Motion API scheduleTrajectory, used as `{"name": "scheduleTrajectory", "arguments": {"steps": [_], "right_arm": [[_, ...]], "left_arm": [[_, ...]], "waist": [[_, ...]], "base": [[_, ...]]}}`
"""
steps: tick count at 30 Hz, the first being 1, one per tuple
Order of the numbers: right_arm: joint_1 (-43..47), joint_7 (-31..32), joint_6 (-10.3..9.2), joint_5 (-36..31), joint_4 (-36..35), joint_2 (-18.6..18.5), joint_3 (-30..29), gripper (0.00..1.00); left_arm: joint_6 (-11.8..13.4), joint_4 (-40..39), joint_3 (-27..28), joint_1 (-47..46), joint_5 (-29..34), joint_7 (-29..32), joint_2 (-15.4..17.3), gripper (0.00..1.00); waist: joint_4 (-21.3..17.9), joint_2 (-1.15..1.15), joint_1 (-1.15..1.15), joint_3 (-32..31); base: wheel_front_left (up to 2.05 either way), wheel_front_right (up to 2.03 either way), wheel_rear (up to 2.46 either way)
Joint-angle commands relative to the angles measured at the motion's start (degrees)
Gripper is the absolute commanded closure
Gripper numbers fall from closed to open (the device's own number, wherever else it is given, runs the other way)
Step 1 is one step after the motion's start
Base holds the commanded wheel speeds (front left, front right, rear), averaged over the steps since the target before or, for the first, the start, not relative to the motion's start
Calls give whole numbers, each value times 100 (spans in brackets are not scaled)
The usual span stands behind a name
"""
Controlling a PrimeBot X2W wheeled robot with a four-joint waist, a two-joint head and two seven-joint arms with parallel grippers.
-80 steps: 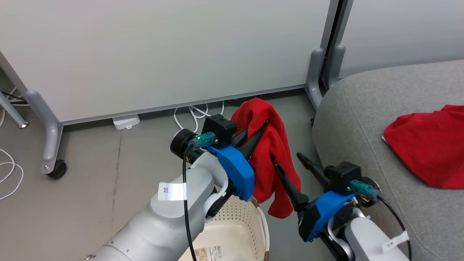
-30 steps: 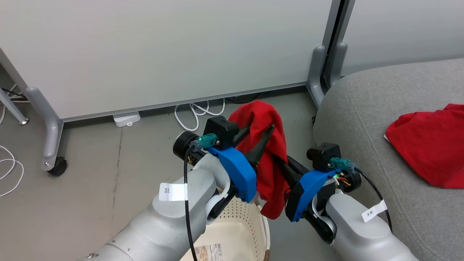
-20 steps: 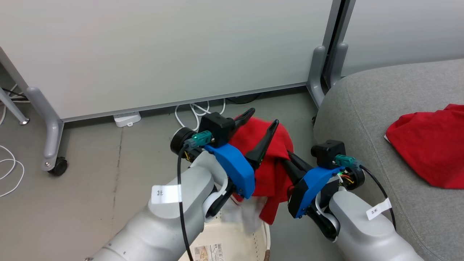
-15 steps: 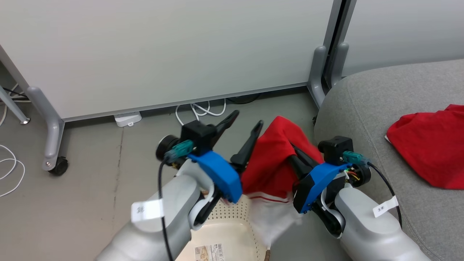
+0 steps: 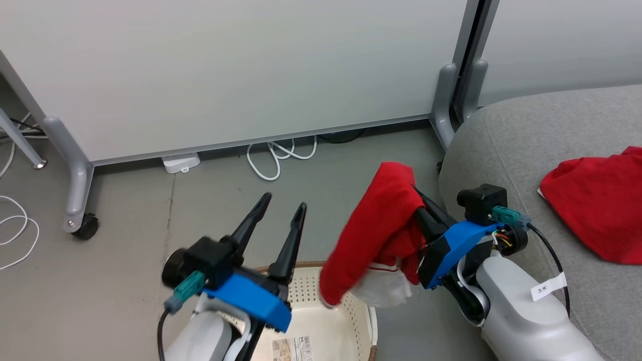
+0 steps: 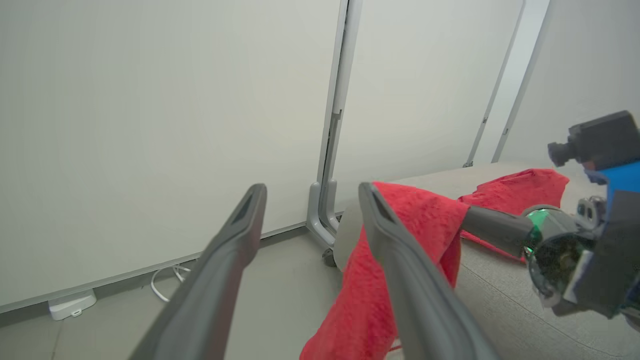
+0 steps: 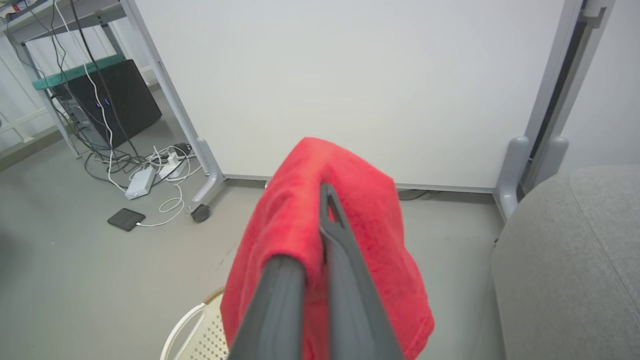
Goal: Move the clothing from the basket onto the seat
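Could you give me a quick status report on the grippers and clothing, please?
Left gripper open, empty. Right gripper shut on red garment, hanging between basket and seat. Other garment lies on seat. Nothing seen blocking.

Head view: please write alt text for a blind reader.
The right gripper, shut, holds a red garment with a white cuff above the basket, beside the grey seat. The left gripper is open and empty; a second red garment lies on the seat.
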Motion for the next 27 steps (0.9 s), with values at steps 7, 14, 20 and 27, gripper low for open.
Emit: {"name": "scheduleTrajectory", "arguments": {"steps": [7, 14, 20, 27], "right_arm": [[168, -34, 1, -109, -115, -54, -166, 100], [248, -34, 1, -152, -151, -37, -225, 100], [280, -33, 1, -188, -188, -62, -275, 100], [278, -33, 1, -206, -203, -48, -303, 100]], "left_arm": [[-86, -302, 647, 807, 617, -20, -45, 0], [-105, -413, 828, 1202, 820, -20, -52, 0], [-106, -441, 853, 1260, 831, -21, -57, 0], [-107, -414, 841, 1152, 778, -21, -30, 0]], "waist": [[84, 0, 0, 12], [86, 0, 0, -16], [46, 0, 0, 9], [-147, 0, 0, 42]], "base": [[0, 0, 0], [0, 0, 0], [0, 0, 0], [0, 0, 0]]}}
